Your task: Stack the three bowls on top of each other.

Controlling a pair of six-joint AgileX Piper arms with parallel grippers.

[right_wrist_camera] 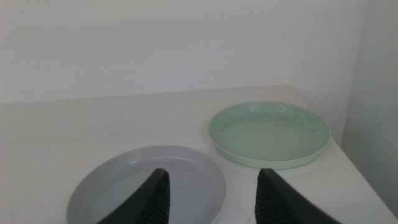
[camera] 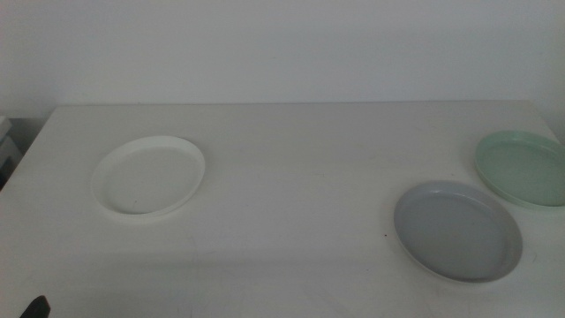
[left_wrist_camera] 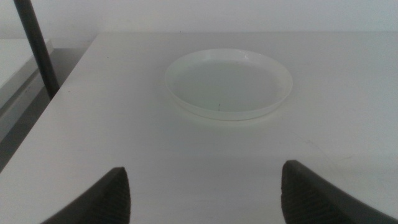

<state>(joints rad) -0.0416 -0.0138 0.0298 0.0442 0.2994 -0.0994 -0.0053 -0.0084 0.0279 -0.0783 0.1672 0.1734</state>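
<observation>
Three shallow bowls lie apart on the white table. The white bowl (camera: 148, 176) (left_wrist_camera: 229, 83) is at the left, the grey bowl (camera: 456, 230) (right_wrist_camera: 124, 186) at the front right, and the mint green bowl (camera: 523, 168) (right_wrist_camera: 268, 133) behind it near the right edge. My left gripper (left_wrist_camera: 202, 193) is open above the table, short of the white bowl; only a dark tip (camera: 35, 307) shows in the middle view. My right gripper (right_wrist_camera: 211, 196) is part open, short of the grey bowl, holding nothing.
A dark pole (left_wrist_camera: 37, 46) stands beyond the table's left edge (left_wrist_camera: 56, 102). The table's right edge (right_wrist_camera: 348, 162) runs close past the green bowl. A white wall rises behind the table.
</observation>
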